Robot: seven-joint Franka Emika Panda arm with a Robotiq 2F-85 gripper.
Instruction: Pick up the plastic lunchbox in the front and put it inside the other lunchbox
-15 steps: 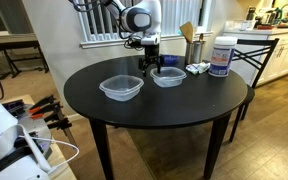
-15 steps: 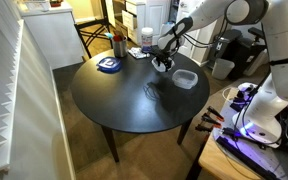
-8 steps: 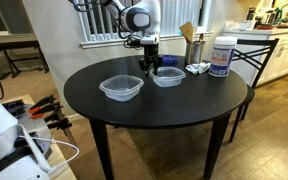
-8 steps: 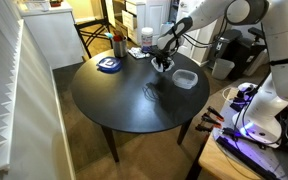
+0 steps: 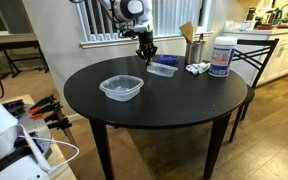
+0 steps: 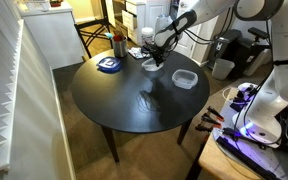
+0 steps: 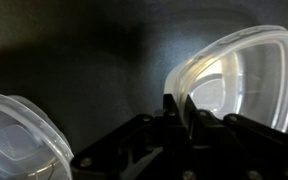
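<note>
My gripper [image 5: 146, 54] [image 6: 158, 57] is shut on the rim of the plastic lunchbox farther back, a clear lidless tub. The tub hangs tilted just above the round black table [image 5: 184, 112]. In the wrist view the thin rim runs between my fingertips [image 7: 179, 112], and the rest of the tub [image 7: 239, 75] fills the right side. The other lunchbox [image 5: 121, 88] [image 6: 185, 79] [image 7: 12, 138], a look-alike clear tub, sits upright on the table a short way off.
A white labelled canister [image 5: 221, 57], a silver cup [image 5: 195, 48] and small white items [image 5: 197, 68] stand at the table's back. A flat blue lid [image 6: 108, 65] lies near the far edge. A chair [image 5: 267, 52] stands beside the table.
The jaws have gone from open to shut on the tub's rim. The tub, which rested flat on the table, is now raised and tilted in the grip.
</note>
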